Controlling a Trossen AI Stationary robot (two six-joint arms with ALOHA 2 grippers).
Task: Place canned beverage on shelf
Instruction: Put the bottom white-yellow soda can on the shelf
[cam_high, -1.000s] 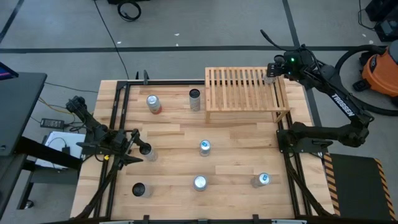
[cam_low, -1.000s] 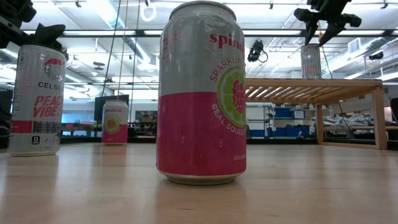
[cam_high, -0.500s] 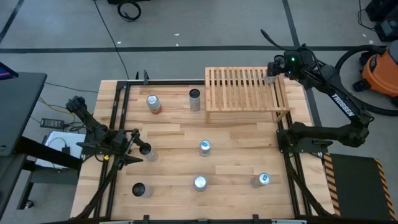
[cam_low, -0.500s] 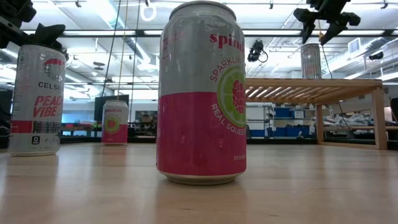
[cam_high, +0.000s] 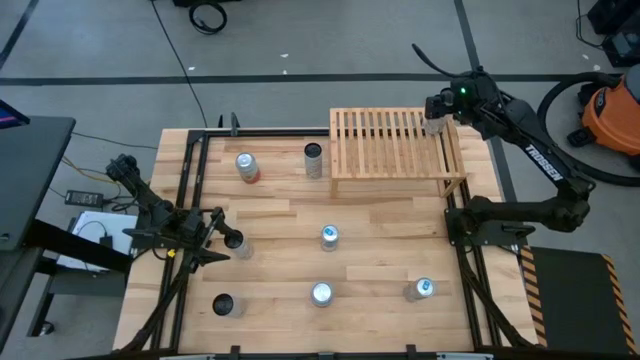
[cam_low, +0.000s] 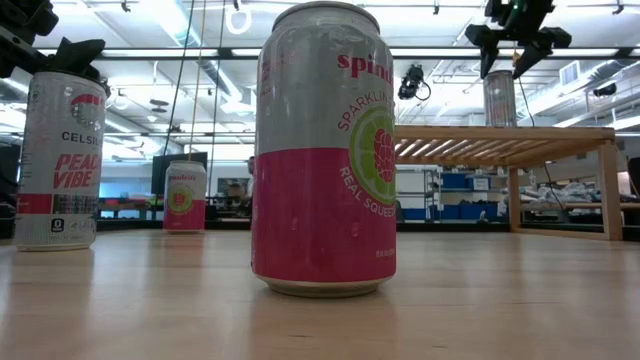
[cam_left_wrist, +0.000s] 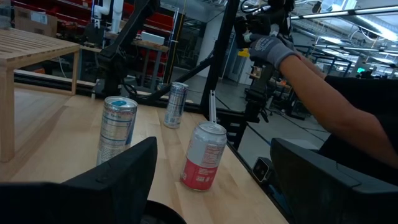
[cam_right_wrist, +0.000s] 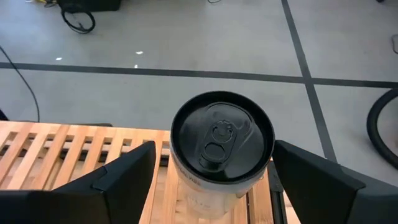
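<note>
Can with a black lid stands upright on the slatted shelf, at its far right corner by the high view. Right gripper sits directly above it, fingers spread apart on either side of the lid and clear of the can (low view shows the tips above the can top, not touching). Shelf occupies the table's far right portion. Other cans stand on the table in front of and beside the shelf: a pink-and-silver can closest to the low camera, a peach can at the left. Left gripper is raised at the table's left side, fingers apart.
</note>
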